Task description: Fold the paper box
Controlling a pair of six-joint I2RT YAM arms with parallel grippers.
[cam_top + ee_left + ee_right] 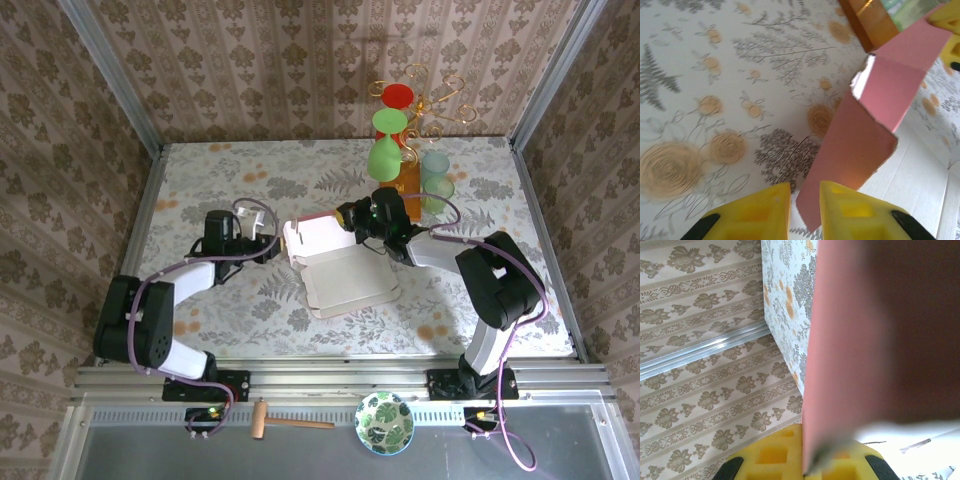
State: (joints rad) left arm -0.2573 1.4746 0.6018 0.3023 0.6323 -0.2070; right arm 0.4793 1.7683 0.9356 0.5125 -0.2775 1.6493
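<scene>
1. Left gripper (284,240), seen from the top camera, sits at the left side of the paper box (345,275). The right gripper (352,215) is at the box's far edge. The box lies mid-table (230,170) with its pale inner side up, its far-left corner panels raised and its near part flat. An orange-brown wooden block (411,178) stands beyond it, apart from it.
2. In the left wrist view, the left gripper's (805,187) fingers (765,212) stand slightly apart, with the lower corner of a raised pink flap (860,135) in the gap. A sliver of table shows beside the flap, so I cannot tell whether it is pinched. The flap is creased and leans over the pale floor of the box.
3. In the right wrist view, the right gripper (807,437) is closed on the edge of an upright pink panel (850,340), which runs down between its yellow fingers.
4. The step in hand looks like standing up the walls at the far-left corner, so the fold is at an early to middle stage.
5. The next move probably calls for the right gripper to steady its panel. The left gripper would then turn the creased flap inward along its score without buckling the thin card.
</scene>
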